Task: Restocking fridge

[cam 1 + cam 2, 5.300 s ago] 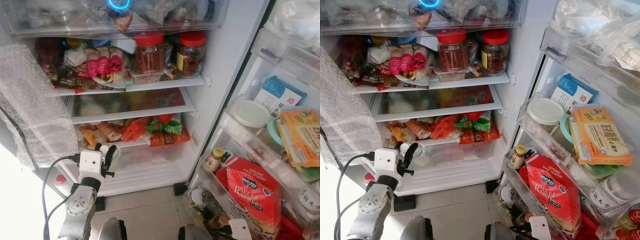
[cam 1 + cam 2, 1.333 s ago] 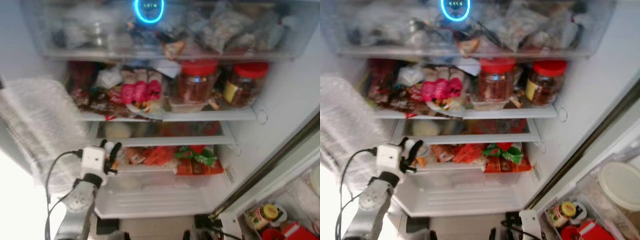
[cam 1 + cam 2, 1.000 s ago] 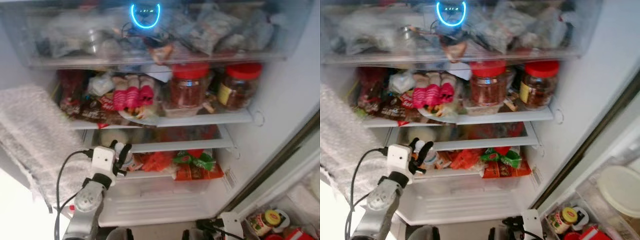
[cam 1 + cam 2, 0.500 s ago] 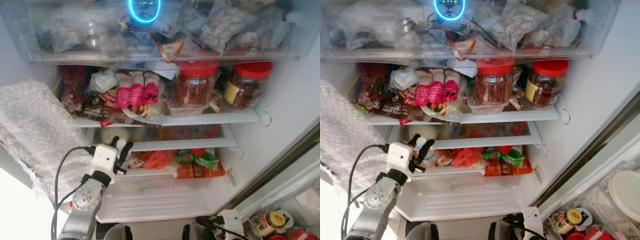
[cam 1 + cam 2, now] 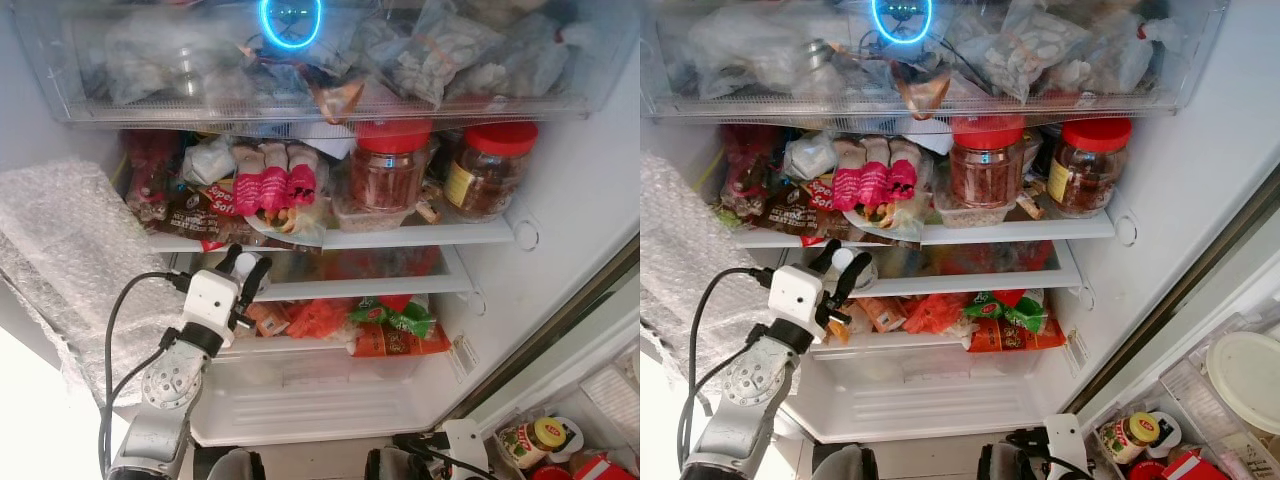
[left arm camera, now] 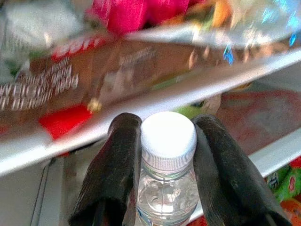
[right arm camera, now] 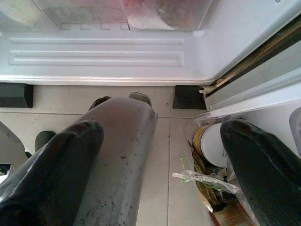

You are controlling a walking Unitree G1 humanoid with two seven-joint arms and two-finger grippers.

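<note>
Left hand (image 5: 247, 268) is clamping a water bottle (image 6: 167, 174) by the neck, lining it up with the glass shelf (image 5: 400, 287); right hand (image 7: 160, 174) is hanging open, idle.

jars (image 5: 392, 170) on shelf (image 5: 420, 236), right of packets (image 5: 272, 185)

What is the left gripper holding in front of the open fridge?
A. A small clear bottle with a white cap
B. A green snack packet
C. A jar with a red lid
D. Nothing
A. In the left wrist view, the left gripper has its two black fingers closed on the neck of a small clear bottle with a white cap, near the edge of a fridge shelf.
</note>
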